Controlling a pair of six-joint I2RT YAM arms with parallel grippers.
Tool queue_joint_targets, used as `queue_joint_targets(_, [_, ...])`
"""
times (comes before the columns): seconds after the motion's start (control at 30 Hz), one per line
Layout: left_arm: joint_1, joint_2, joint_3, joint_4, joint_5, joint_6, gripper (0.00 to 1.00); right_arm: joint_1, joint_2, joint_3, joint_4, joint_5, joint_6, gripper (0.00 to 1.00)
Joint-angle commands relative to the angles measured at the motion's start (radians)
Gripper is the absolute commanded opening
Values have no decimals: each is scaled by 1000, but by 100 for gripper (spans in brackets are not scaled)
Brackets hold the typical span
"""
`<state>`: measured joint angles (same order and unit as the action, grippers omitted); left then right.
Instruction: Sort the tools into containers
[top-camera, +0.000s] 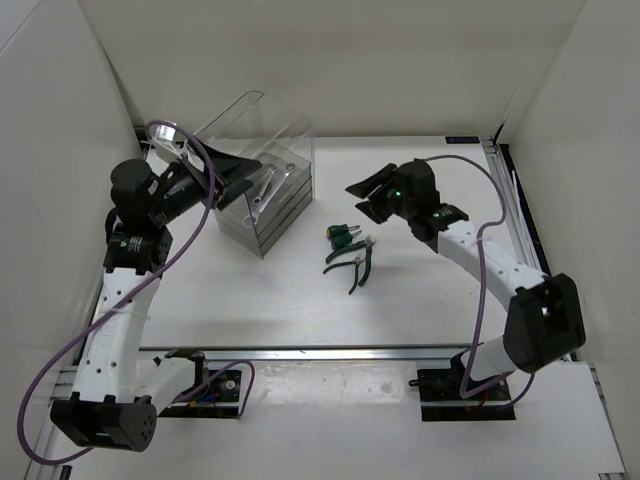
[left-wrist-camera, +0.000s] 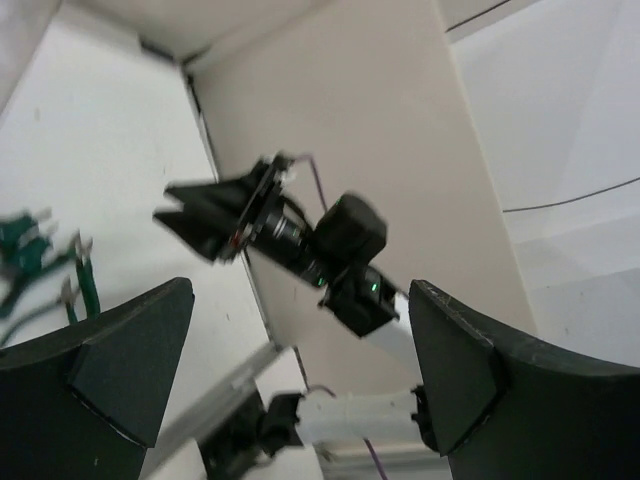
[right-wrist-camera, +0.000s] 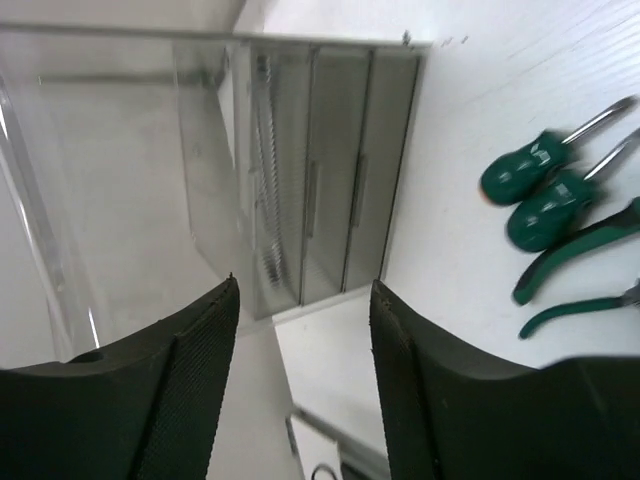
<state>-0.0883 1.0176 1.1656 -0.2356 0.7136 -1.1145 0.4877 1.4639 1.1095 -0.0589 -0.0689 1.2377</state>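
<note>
White counter (top-camera: 300, 310) w/ two robot arms bolted at its near edge. At back-left stands a clear plastic cabinet (top-camera: 285, 218) of shallow drawers under a tall rounded shell. Its drawer fronts face mid-counter, prob. so either arm can reach them.

The left end effector (top-camera: 240, 168) hangs over the cabinet's top. Its wrist view shows the fingers spread wide w/ nothing between them, i.e. released. The right end effector (top-camera: 366, 196) hovers mid-counter, just behind the loose tools. It is also spread and empty, and is angled so its camera takes in both cabinet and tools.

Silver wrenches (top-camera: 262, 190) lie inside the cabinet, visible through the shell. They appear to be in an upper drawer, but exactly which can't be told. That part of the sort looks done.

On open counter right of the cabinet lie dark-green-handled pliers (top-camera: 353, 263). There are two pairs. Just behind them, nearly touching, are two stubby green screwdrivers (top-camera: 343, 235).

These tools sit nearest the right arm, so it is prob. the one to pick next, w/ the left arm waiting by the drawers.
</note>
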Motion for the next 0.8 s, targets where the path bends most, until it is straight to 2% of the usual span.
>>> queue_joint_targets(0.0, [-5, -24, 75, 94, -124, 88, 99, -9, -53, -95, 156, 173, 20, 58])
queue_joint_targets(0.07, [-2, -17, 100, 101, -198, 143, 99, -21, -11, -189, 334, 43, 14, 52])
queue_joint_targets(0.1, [-1, -11, 112, 88, -233, 160, 99, -23, 15, -213, 528, 12, 14, 44])
queue_joint_targets(0.13, [2, -5, 126, 70, -332, 168, 99, -15, 45, -227, 601, -43, 38, 40])
queue_joint_targets(0.2, [10, 13, 138, 12, -437, 148, 99, 3, 140, -238, 762, -95, 54, 37])
queue_joint_targets(0.23, [16, 25, 131, 45, -480, 130, 99, 21, 198, -244, 866, -104, 57, 38])
queue_joint_targets(0.27, [16, 26, 122, 45, -482, 130, 99, 34, 223, -244, 867, -106, 54, 38])
queue_joint_targets(0.43, [24, 87, 123, 88, -431, 85, 99, 89, 392, -238, 1293, -124, 87, 47])
queue_joint_targets(0.57, [24, 108, 111, 67, -419, 93, 99, 107, 506, -171, 1335, -123, 112, 48])
queue_joint_targets(0.77, [25, 108, 52, 88, -388, 76, 99, 133, 595, -73, 1233, -149, 79, 48])
